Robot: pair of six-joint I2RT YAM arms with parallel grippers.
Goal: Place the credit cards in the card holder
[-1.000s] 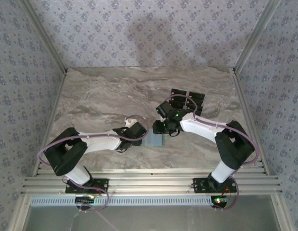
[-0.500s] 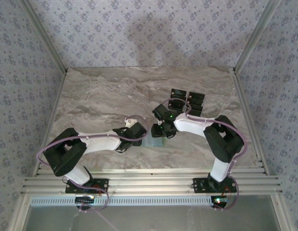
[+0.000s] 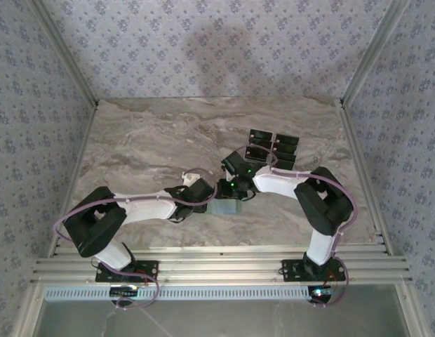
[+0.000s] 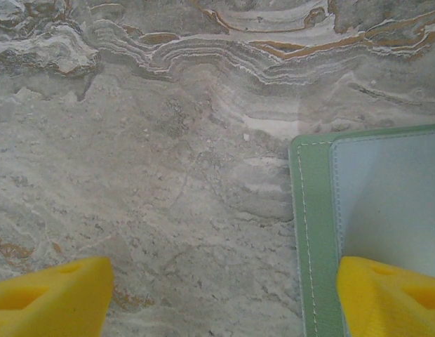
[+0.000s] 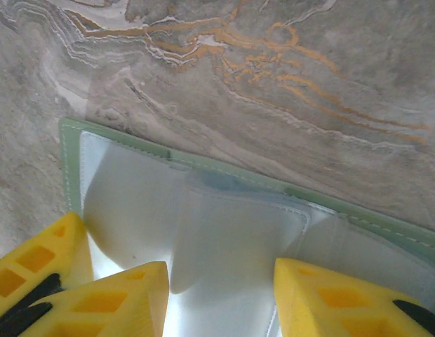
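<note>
Two grippers, jaws apart, nothing held: left gripper (image 4: 221, 302) straddles the card holder (image 4: 386, 203) edge, prob. to steady it flat on the table (image 4: 168, 175); right gripper (image 5: 235, 302) hangs over its clear pocket, prob. to open it. Black credit cards (image 3: 275, 149) lie nearby.

Soft, even light covers the marble table (image 3: 147, 140) around the card holder (image 5: 224, 225), with a faint, broad shadow on the wall (image 3: 224, 49) beyond it. In the right wrist view, white glare washes out the holder's clear pocket toward its near edge.
</note>
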